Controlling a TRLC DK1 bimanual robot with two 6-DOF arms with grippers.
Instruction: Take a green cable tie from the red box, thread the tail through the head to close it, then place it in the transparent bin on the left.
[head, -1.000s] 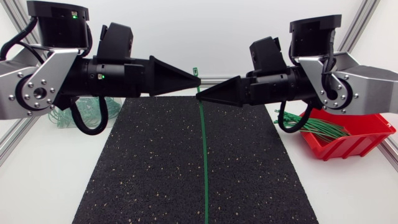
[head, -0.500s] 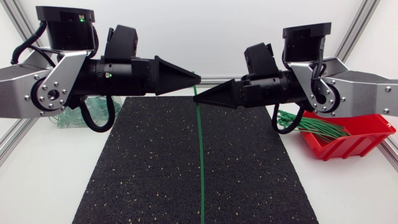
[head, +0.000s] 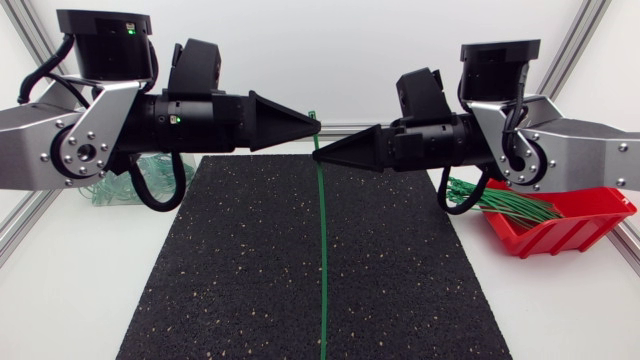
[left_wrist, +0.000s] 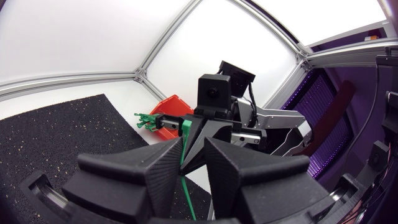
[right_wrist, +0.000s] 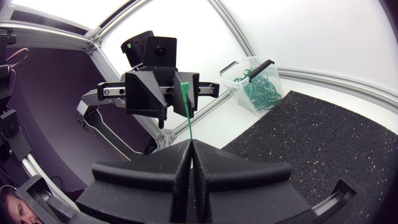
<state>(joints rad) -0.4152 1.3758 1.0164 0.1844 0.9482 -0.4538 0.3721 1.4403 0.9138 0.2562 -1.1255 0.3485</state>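
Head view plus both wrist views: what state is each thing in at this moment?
cable tie: not looped, tail unthreaded, hanging straight down.
left gripper: shut on the cable tie near its head.
right gripper: shut on the cable tie just below the left gripper.
red box: open-topped, holds loose green ties.
transparent bin: holds a heap of green ties.

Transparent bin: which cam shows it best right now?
Right wrist view: the transparent bin stands in the open beside the mat, green ties coiled inside. In the head view the left arm hides most of it; only a part with ties shows. The left wrist view faces away from it.
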